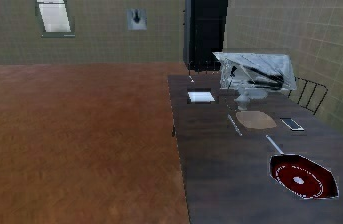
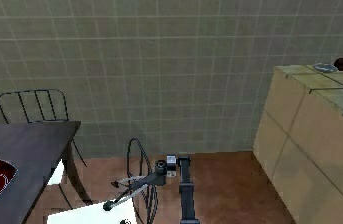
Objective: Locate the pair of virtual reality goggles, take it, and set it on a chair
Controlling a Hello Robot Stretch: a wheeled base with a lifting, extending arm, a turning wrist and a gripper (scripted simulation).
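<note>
Red pan (image 1: 301, 178) on table (image 1: 217, 160), chair (image 1: 312, 95) beyond.

The dark square bar of the arm (image 2: 187, 192) rises from the near edge of the arm side view, just right of the middle. At its far end the dark-bodied gripper (image 2: 116, 197) turns left, its two thin fingers (image 2: 129, 193) slanting back toward the near side (whether they carry anything cannot be told).
</note>
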